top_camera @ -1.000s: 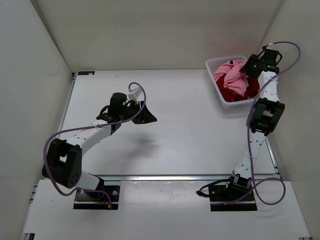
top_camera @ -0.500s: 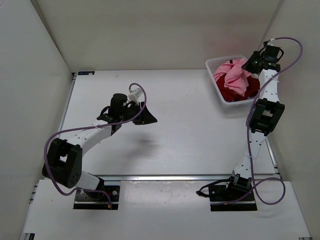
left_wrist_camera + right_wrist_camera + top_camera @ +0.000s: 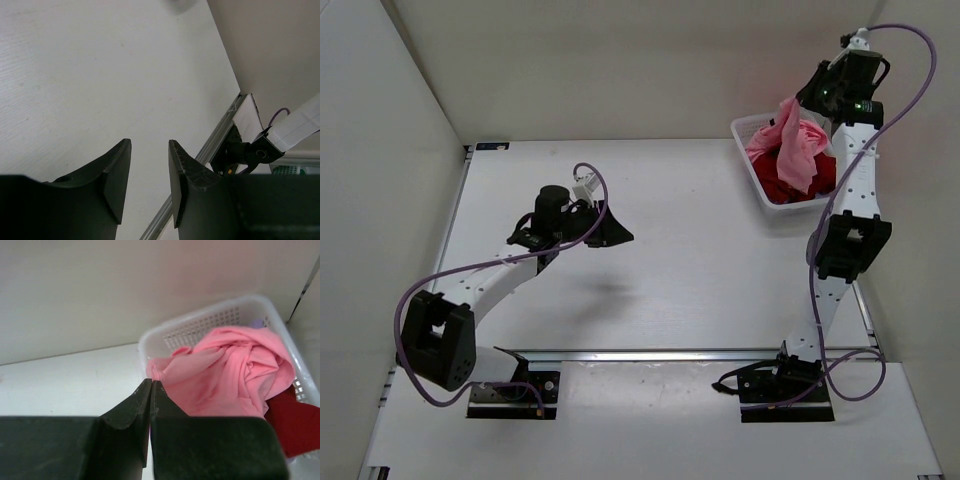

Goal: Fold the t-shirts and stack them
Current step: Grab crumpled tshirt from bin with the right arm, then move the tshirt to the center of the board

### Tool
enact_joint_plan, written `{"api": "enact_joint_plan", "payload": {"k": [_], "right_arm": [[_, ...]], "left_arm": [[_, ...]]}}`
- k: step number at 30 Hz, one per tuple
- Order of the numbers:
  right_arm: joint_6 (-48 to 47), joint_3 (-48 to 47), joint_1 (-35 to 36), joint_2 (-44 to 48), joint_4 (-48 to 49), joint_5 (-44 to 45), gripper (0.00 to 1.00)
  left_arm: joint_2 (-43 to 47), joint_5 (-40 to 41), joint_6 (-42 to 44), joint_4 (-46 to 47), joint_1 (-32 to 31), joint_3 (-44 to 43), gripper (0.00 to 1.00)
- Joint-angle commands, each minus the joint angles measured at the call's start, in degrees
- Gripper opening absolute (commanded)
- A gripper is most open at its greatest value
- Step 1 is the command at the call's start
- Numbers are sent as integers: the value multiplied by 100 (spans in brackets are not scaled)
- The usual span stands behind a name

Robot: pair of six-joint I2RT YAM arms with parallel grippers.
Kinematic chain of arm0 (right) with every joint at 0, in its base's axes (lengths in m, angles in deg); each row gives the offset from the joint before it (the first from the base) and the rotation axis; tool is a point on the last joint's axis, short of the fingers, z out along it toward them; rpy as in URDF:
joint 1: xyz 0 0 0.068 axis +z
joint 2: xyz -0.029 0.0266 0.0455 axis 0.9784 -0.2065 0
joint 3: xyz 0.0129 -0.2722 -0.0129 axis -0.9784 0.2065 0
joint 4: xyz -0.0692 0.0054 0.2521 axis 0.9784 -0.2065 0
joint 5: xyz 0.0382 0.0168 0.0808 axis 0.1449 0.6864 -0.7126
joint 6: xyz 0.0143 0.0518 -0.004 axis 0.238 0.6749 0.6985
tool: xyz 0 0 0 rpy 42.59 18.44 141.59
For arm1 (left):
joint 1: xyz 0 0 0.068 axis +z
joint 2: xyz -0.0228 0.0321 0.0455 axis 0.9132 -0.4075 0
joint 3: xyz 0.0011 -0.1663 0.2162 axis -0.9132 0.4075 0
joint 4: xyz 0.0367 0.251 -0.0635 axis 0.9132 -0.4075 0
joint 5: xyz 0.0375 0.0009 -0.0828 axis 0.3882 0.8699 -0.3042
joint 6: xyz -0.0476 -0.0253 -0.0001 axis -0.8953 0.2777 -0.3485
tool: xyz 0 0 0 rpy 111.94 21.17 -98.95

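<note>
The right gripper (image 3: 150, 383) pinches a bunched corner of the pink shirt (image 3: 227, 375) between closed fingers. The rest of the cloth trails ahead of and below the tips into the white basket (image 3: 200, 325), with the dark red shirt (image 3: 295, 422) beneath it. The left gripper (image 3: 150, 150) hangs partly spread and holds nothing, with the table (image 3: 75, 75) below it.

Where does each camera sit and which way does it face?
Top external: above and behind the bases, looking down on the table; both arms show.
Left wrist: on the left gripper, facing bare tabletop; open jaws show.
Right wrist: on the right gripper, facing the basket; shut jaws pinch the pink t-shirt.
Shared by top and right wrist: basket, pink t-shirt.
</note>
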State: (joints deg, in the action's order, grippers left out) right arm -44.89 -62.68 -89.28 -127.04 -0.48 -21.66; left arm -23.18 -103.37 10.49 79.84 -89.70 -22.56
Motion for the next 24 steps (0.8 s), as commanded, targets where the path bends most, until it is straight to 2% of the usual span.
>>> {"api": "enact_joint_plan", "payload": {"k": [1, 4, 8, 10, 13, 17, 19, 22, 24], "right_arm": [[-326, 236, 206, 814, 310, 418, 0], [-80, 369, 153, 954, 301, -101, 0], [-44, 265, 469, 1253, 354, -180, 0], [-18, 10, 819, 1411, 425, -479, 0], [-79, -202, 1407, 1789, 538, -419, 0], [-413, 289, 2463, 2789, 1188, 195, 0], [-685, 466, 3260, 3115, 1557, 757, 0], [-1230, 388, 4088, 3337, 1795, 1434, 0], [-1318, 300, 4344, 3363, 1857, 1541, 0]], "left_arm": [[434, 73, -53, 76, 80, 86, 46], [583, 73, -79, 41, 186, 149, 45], [601, 55, -132, 32, 388, 166, 45], [619, 117, -202, 76, 353, 175, 46], [636, 21, -413, 216, 441, 324, 45], [847, 108, -606, 296, 573, 578, 46], [1005, 117, -694, 410, 634, 710, 46], [1339, 248, -826, 401, 696, 974, 49], [1427, 327, -949, 427, 731, 1114, 49]]}}
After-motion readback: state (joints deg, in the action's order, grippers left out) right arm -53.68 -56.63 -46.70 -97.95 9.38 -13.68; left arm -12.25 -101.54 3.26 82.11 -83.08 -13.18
